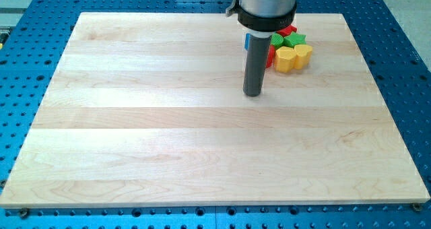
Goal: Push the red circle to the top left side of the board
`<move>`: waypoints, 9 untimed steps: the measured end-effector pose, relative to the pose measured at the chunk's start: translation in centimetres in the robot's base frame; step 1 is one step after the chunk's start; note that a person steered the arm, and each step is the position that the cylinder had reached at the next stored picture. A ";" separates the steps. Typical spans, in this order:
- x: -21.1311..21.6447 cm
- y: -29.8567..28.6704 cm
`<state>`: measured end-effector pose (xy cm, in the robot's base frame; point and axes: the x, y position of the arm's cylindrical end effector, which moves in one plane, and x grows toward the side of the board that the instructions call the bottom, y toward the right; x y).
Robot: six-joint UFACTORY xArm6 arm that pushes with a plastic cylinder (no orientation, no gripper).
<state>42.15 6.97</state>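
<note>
Board [202, 155]: bare wood nearest us.
Our tip [253, 93]: just left and near of the cluster; rod only, no jaws.
Cluster: far right; yellow heart [293, 57], green star [281, 39], red block [289, 30], blue block [247, 42].
Red circle: partly hidden, shape unclear.

Red block [270, 57], blue block [247, 40] and green block [279, 39], each partly hidden behind the rod.

The arm ends in a broad cylindrical housing [268, 1] of brushed silver-grey metal, ringed at its base by a black collar [267, 20] with a small lug projecting at the view's left. From the collar descends a straight, smooth rod [255, 60], dark grey to black and round in section. The tip [253, 93] is flat-cut and unmarked.
</note>
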 end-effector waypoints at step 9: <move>0.5 24.1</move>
<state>42.68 31.11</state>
